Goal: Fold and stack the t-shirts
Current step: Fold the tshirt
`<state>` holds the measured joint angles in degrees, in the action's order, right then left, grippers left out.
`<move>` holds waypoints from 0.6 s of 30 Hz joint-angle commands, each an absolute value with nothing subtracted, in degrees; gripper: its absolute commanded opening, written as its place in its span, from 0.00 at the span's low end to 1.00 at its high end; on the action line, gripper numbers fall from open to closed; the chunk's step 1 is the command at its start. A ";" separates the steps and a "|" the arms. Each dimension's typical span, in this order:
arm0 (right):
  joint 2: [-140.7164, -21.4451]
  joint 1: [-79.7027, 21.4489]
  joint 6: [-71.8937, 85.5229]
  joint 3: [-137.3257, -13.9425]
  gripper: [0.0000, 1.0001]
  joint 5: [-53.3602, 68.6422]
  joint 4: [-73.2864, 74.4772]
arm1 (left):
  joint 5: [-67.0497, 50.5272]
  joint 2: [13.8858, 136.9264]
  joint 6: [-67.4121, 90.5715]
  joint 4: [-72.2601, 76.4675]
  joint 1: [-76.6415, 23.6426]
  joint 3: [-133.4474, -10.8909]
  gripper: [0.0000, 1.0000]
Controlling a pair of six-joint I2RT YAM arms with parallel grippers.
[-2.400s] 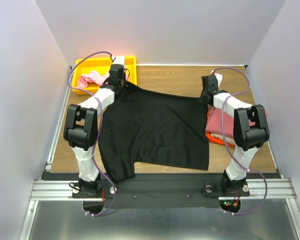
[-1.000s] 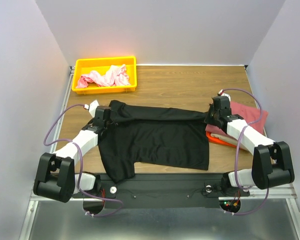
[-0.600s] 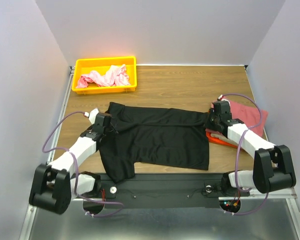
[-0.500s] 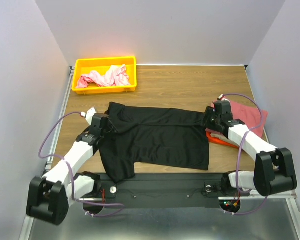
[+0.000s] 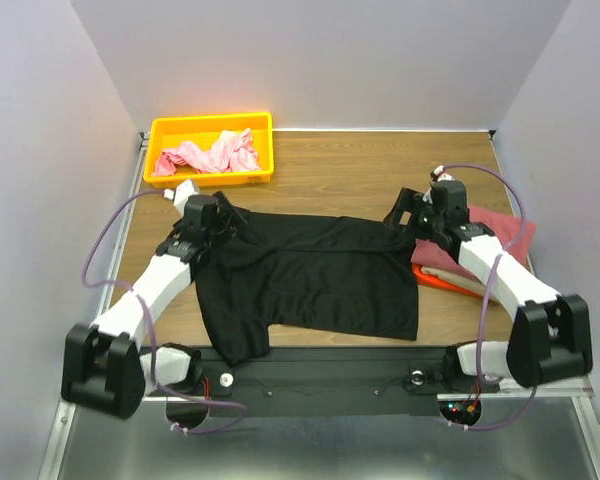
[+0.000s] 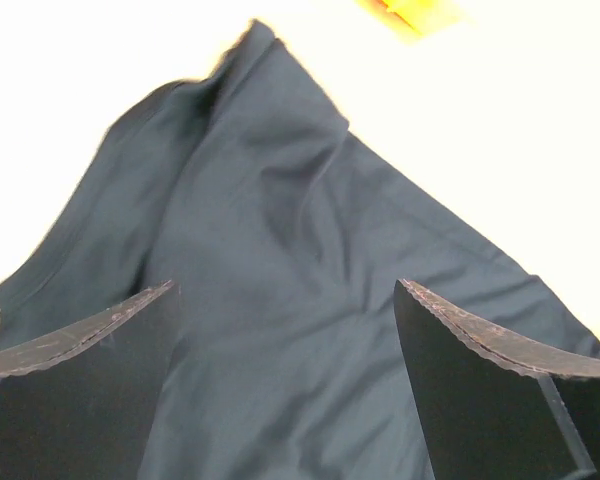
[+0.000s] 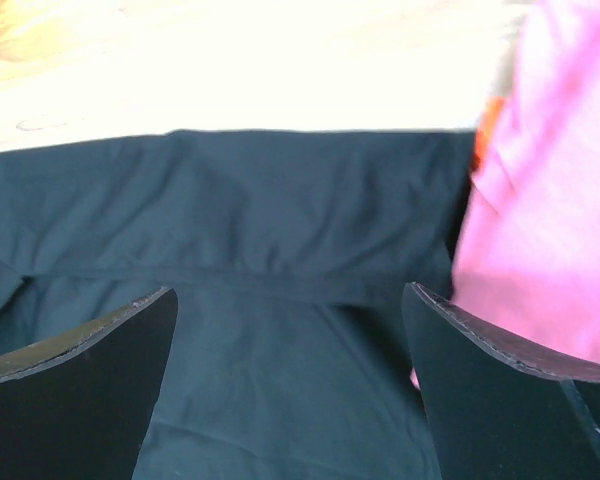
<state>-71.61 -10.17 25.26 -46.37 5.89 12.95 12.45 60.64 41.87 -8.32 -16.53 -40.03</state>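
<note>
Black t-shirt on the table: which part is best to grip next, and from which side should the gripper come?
Probably the flap at the near-left corner of the black t-shirt, pinched from above with the left gripper coming from the left. The cloth lies flat, but this flap sticks out beyond the straight near hem, so its edges are free.

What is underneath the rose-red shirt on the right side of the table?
An orange t-shirt: only its near edge peeks out beneath the rose-red t-shirt. The rest is covered, partly by the right arm, but a beige cloth also shows between the two t-shirts.
</note>
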 commanded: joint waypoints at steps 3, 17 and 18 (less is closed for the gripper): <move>-83.46 -11.95 24.08 -54.12 1.00 9.14 9.15 | 7.21 78.46 36.30 4.74 -15.82 -52.09 0.98; -102.91 -14.15 27.86 -59.41 1.00 5.81 6.86 | 4.40 102.91 36.30 8.88 -10.03 -59.51 0.98; -103.27 -14.15 27.69 -59.59 1.00 5.63 6.86 | 4.13 103.27 36.65 8.88 -8.45 -58.63 0.98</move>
